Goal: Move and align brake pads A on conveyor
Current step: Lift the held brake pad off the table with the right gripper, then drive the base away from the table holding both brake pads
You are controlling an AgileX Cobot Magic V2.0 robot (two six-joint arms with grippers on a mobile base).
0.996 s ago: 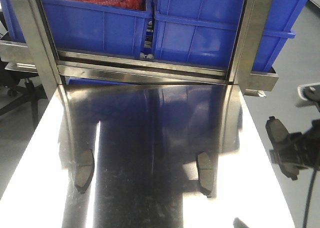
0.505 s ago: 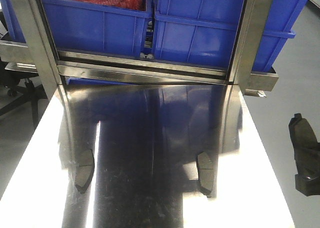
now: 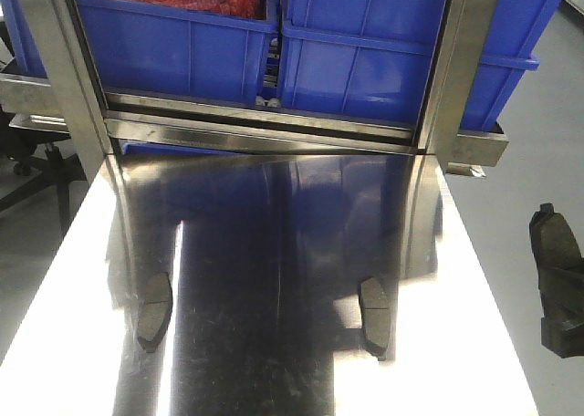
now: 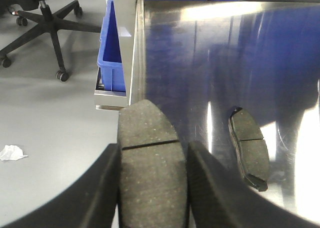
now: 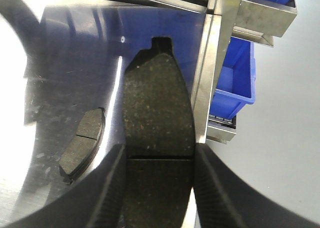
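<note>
Both arms loaded. The left gripper is clamped on a brake pad by its long edges, groove crosswise, the pad's tip over the left edge of the steel table. The right gripper is likewise closed on a second pad, notched end forward, along the table's right edge; the front view shows it out beyond that edge, over the floor. Two others lie flat on the table, well apart and lengthwise: the left-side pad and the right-side pad. Blue bins stand behind.
</note>
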